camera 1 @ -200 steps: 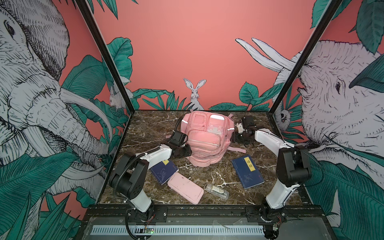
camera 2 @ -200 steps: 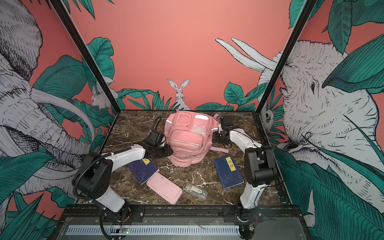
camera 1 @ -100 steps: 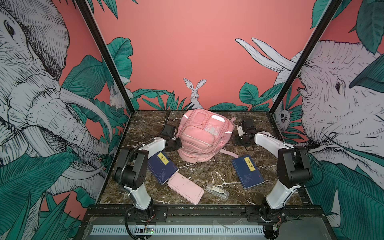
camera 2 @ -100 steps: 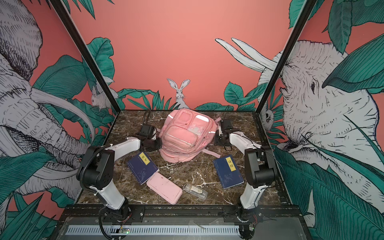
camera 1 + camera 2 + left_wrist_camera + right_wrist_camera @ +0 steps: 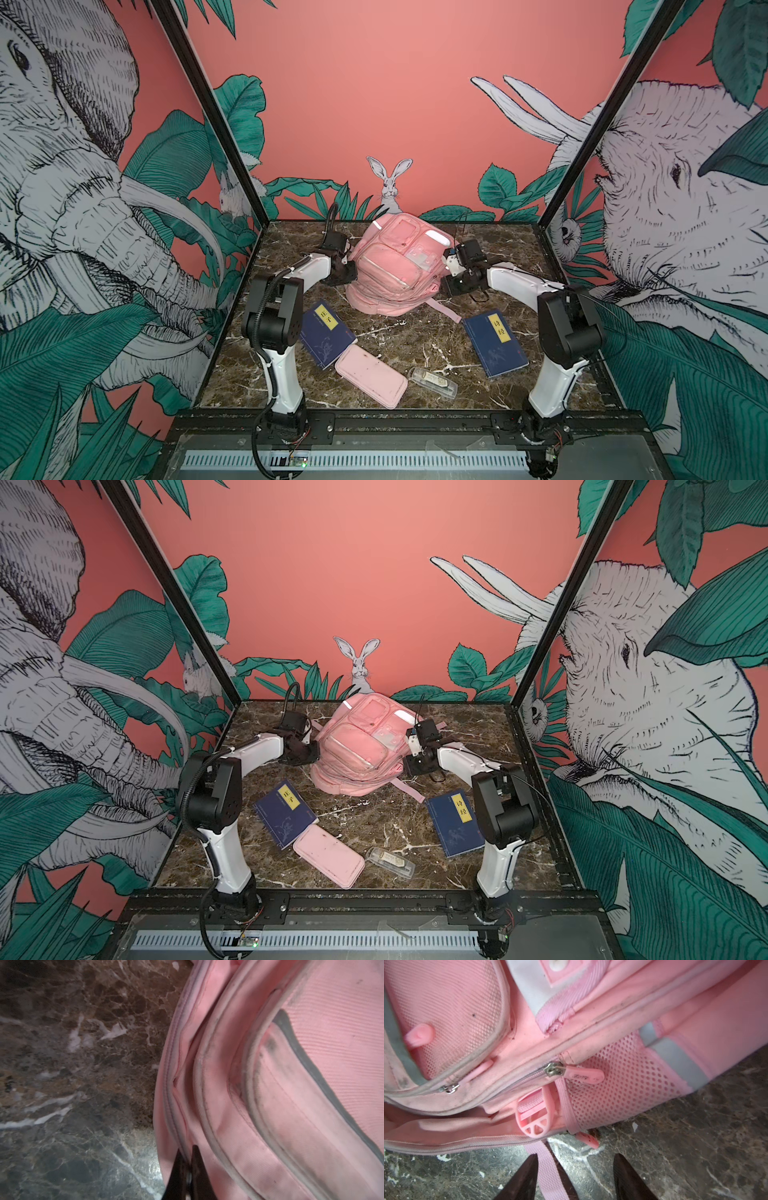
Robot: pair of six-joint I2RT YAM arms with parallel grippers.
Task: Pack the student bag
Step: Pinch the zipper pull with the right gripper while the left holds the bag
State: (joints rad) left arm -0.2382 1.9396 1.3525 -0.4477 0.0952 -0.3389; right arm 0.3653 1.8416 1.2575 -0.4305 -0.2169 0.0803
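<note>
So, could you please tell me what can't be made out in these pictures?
- Left end effector: left wrist view, shut at the student bag's seam; the frame edge cuts off whatever it pinches.
- Clear case: both top views, contents too small to identify.
- Right end effector: right wrist view, open over a pink strap; contact unclear.
- Bag's inside: hidden by fabric in every view.

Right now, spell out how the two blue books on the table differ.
The left blue book lies on the left half of the table; the right blue book lies on the right half. The left blue book's near corner meets the pink pencil pouch; the right blue book lies apart from it. Their yellow labels bear different characters. Both are dark blue and lie flat, cover up, in front of the student bag.
</note>
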